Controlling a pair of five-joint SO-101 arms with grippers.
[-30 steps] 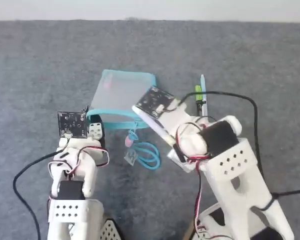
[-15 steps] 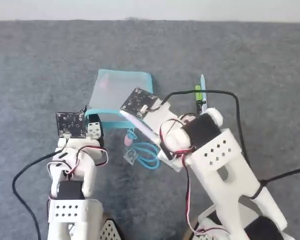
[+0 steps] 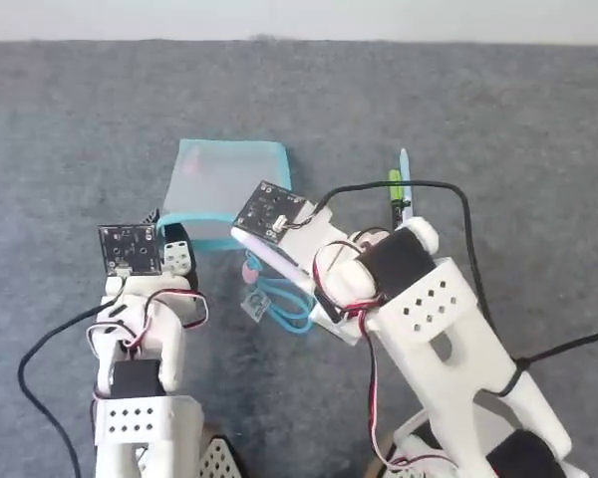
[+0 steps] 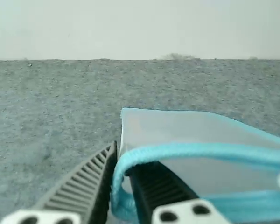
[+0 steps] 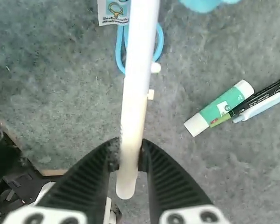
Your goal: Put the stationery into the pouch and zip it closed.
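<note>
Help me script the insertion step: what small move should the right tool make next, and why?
Probably ease the white pen forward into the pouch. The right tool is shut on the pen, which points toward the pouch's mouth, and the left tool pinches the pouch's cyan rim, seemingly holding it open.

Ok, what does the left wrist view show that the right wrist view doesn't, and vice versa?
Left wrist view: the left gripper shut on the turquoise rim of the pouch, a pale wall behind. Right wrist view: the right gripper shut on a white pen; a glue stick, dark marker and light blue pen lying together; a blue cord loop with a tag. Shared: the grey carpet, and perhaps the pouch, if the turquoise scrap in the right wrist view is part of it.
</note>
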